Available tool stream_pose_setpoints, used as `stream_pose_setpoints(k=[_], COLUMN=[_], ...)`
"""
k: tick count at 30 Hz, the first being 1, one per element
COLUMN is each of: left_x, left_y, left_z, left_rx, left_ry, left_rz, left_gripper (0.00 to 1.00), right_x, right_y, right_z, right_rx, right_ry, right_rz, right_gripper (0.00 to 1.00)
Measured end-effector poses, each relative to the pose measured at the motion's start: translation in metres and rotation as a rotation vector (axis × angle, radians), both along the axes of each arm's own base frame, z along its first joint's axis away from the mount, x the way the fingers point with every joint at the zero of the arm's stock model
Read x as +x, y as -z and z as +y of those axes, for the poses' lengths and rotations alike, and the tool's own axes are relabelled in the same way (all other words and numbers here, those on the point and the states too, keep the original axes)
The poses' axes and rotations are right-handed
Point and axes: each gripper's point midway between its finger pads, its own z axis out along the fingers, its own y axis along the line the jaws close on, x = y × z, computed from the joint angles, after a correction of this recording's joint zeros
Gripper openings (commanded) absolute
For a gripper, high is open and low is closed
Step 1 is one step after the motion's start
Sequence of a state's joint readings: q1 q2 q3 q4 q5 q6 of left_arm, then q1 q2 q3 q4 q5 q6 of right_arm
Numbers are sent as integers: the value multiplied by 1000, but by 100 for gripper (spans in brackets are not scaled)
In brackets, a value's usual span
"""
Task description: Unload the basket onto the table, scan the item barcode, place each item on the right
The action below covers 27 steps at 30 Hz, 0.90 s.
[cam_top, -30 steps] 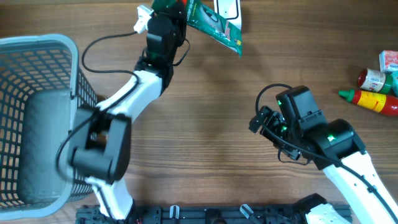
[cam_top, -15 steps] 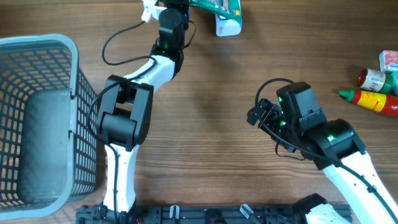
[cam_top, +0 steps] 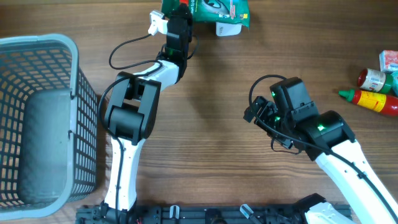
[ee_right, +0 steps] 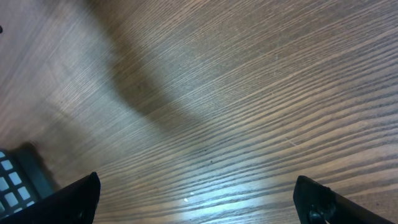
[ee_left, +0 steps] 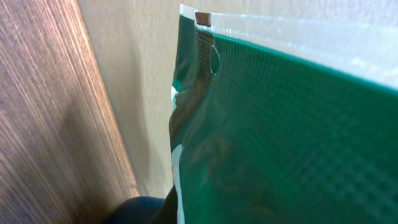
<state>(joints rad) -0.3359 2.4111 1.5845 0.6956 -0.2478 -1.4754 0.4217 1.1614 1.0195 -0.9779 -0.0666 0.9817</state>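
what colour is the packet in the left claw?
Green, with a pale translucent strip along its edge; the packet shows best in the left wrist view.

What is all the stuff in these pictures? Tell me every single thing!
green packet: one, green, top edge of the table, in the left gripper
white device: one, white, at the top, partly under the packet
basket: one, grey, left side
sauce bottle: one, red with a yellow label and green tip, lying at the right edge
small jar: one, red and white, just above the bottle
small box: one, red and white, far right, partly cut off
table: one, brown wood
left gripper: one, black, top middle, shut on the green packet
right gripper: one, black, right of the middle, open over bare table, holding nothing
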Motion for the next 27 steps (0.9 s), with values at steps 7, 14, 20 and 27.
stream_pose_setpoints(k=[7,14,20,27], left_x=[-2,-22,-80,-119], left_y=[-45,-96,-205,-214], left_z=[-26,-65,-121,-130], left_rx=[-1,29,74,164], left_ry=[139,360,458,306], left_rz=[-182,-270,-384,-152], left_gripper=[4,4,4,4], right_x=[18,33,52,111], right_y=[-9,-40,-65,-109], right_z=[-49,-67,-59,-53], right_rx=[76,243,384,92], right_ry=[277,339,400,-72], right_rz=[-5,-113,-189,-650], right_gripper=[100,100,100,100])
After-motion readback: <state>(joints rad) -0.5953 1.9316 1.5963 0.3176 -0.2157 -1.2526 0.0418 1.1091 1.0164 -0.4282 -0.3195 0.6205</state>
